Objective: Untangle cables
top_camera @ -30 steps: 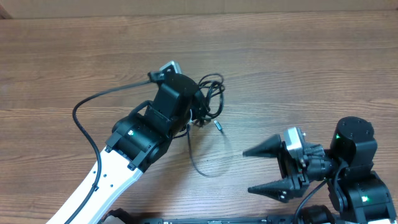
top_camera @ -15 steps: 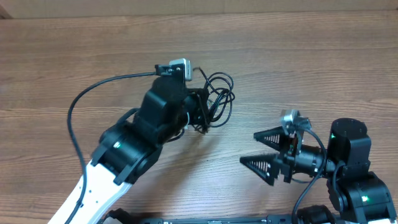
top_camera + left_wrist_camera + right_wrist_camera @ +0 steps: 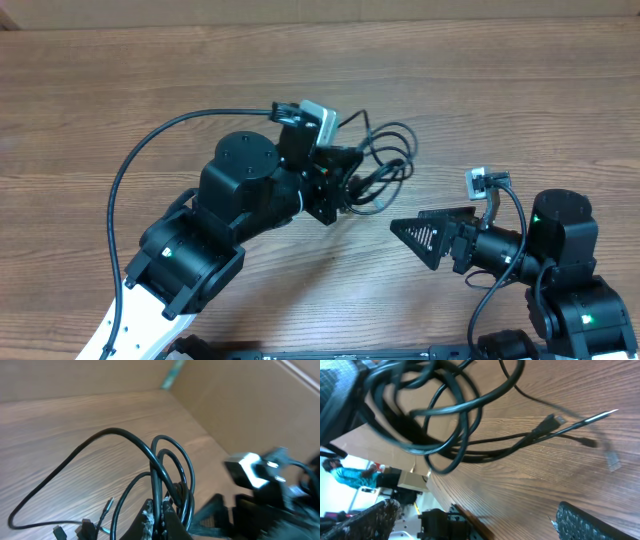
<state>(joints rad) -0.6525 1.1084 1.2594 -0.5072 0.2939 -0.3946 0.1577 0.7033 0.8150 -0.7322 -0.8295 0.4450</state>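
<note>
Currently, the light, limp tangle of thin black cables [image 3: 378,172] is pinched over the centre of the wooden table [image 3: 120,80] by the left gripper [image 3: 340,190], and its free right-side loop is best taken by the wide-open right gripper [image 3: 410,230].

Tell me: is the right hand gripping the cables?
No, the right hand is open; the cables hang beyond its fingers, in the left hand.

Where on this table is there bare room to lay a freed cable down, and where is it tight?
Bare wood: the far strip of the table beyond the cables, and the far-left corner. Crowded: the centre, where the left pincer grips the cables opposite the open right pincer.
</note>
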